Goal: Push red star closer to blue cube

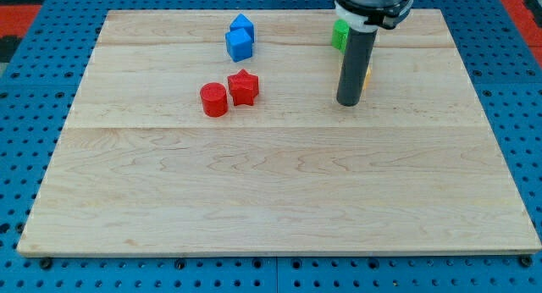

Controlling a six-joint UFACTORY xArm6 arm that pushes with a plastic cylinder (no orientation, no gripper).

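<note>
The red star (244,86) lies on the wooden board left of centre, touching or nearly touching a red cylinder (213,99) at its lower left. The blue cube (240,45) sits above the star, with a second blue block (242,24) right behind it. My tip (348,102) rests on the board well to the right of the red star, about level with it, touching none of these blocks.
A green block (340,34) and a yellow block (367,74) stand partly hidden behind the rod at the view's top right. The wooden board (271,191) lies on a blue pegboard table.
</note>
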